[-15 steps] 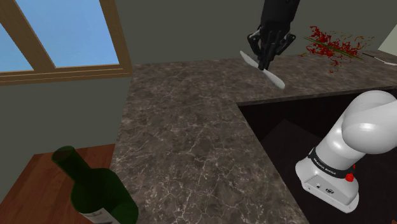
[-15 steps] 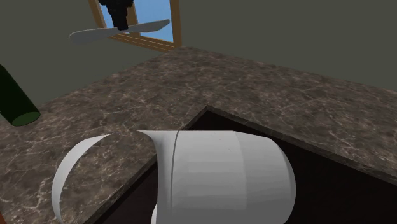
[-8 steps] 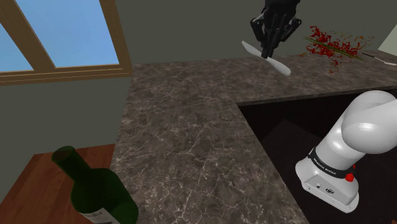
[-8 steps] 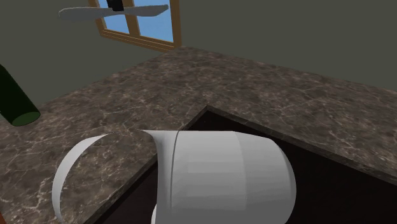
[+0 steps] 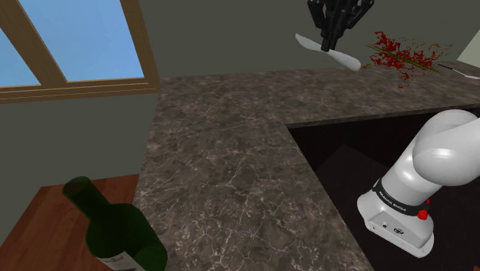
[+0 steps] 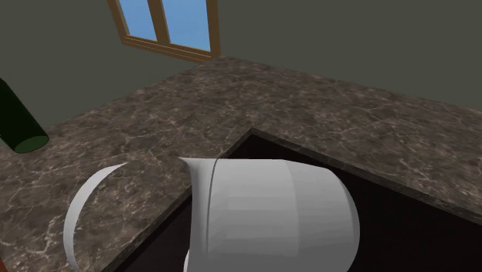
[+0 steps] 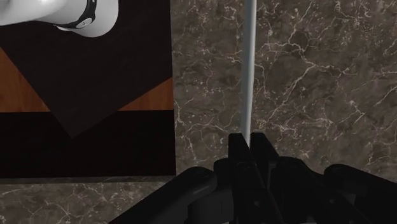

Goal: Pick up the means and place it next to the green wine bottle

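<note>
A slim grey-white knife-like utensil [image 5: 329, 52] hangs high above the back of the dark marble counter [image 5: 223, 146] in the shoulder view, with my black gripper [image 5: 333, 35] shut on its middle. In the wrist view my gripper [image 7: 249, 143] clasps the utensil [image 7: 249, 70], which runs straight out ahead of the fingertips over the counter. The dark green wine bottle [image 5: 115, 227] stands at the shoulder view's lower left on the counter; its base [image 6: 19, 124] shows at the second exterior view's left edge.
A wood-framed window [image 5: 73, 46] sits on the wall at the shoulder view's upper left. Red-flecked twigs [image 5: 404, 55] lie on the counter's back right. A dark recess [image 5: 361, 146] opens beside the counter. The white arm [image 6: 263, 216] takes up the second exterior view's foreground.
My gripper has risen with the utensil, moving up and slightly right in the shoulder view. It has left the top of the second exterior view.
</note>
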You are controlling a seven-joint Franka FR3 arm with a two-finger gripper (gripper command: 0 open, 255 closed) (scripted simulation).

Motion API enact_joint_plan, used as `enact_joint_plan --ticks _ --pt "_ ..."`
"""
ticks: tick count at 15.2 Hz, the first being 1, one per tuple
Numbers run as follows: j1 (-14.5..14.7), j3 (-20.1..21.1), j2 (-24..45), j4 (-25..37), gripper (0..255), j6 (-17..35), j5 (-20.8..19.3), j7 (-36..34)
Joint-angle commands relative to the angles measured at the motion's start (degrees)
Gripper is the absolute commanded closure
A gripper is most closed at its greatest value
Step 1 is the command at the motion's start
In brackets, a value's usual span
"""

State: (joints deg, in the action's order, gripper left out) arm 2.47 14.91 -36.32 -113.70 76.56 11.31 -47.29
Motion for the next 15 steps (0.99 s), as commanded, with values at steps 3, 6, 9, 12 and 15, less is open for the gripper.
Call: enact_joint_plan --ticks 3,6,9,12,15 --pt "0.69 3.7 1.29 2.45 255 -0.42 1.99 -4.54" --pt "1.23 7.57 2.78 4.36 255 0.05 3.79 -9.02" --pt "1.59 11.64 4.88 6.82 255 0.66 5.19 -13.62" --pt "1.75 15.97 7.63 9.85 255 1.39 6.07 -18.4" --pt "1.67 20.73 11.11 13.49 255 2.21 6.23 -23.45"
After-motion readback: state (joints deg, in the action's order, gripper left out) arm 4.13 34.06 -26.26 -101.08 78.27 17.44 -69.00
